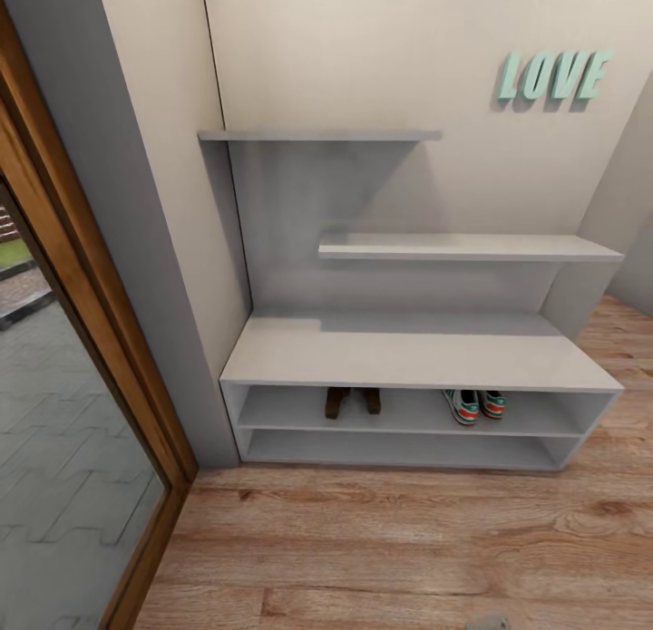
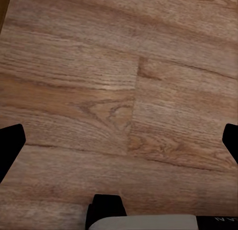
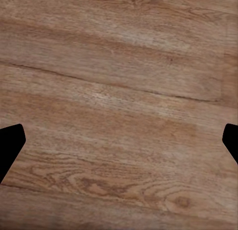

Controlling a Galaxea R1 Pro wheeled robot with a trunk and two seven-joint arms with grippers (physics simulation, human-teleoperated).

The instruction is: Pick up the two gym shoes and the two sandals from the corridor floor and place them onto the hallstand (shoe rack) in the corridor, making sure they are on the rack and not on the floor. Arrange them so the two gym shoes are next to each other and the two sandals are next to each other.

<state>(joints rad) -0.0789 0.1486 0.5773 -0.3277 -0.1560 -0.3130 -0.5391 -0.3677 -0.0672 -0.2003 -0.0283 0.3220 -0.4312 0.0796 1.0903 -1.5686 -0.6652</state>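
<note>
Both gym shoes (image 1: 477, 403) sit side by side, touching, on the upper of the hallstand's (image 1: 408, 358) 2 open shelf levels, toward its right end, their green-striped heels and red accents facing out. The 2 brown sandals (image 1: 353, 401) stand together on the same level, near its middle and well apart from the sneakers. The lower level and the bench top are bare, as are the 2 staggered wall shelves (image 1: 467, 247) above. The hallstand stands against a cream wall, its left end beside a grey door jamb (image 1: 118, 249) and a wood-framed glass door (image 1: 82, 412); mint-green letters spelling LOVE (image 1: 551, 75) hang at the wall's upper right.

In the left wrist view the left gripper (image 2: 119, 140) points down at the corridor floor (image 2: 99, 81), its 2 dark fingertips (image 2: 10, 145) at opposite edges of the frame, jaws spread wide with nothing between them but wood-grain planks. In the right wrist view the right gripper (image 3: 119, 145) faces the floor the same way, fingertips (image 3: 10, 145) far apart, gripping nothing and touching nothing.
</note>
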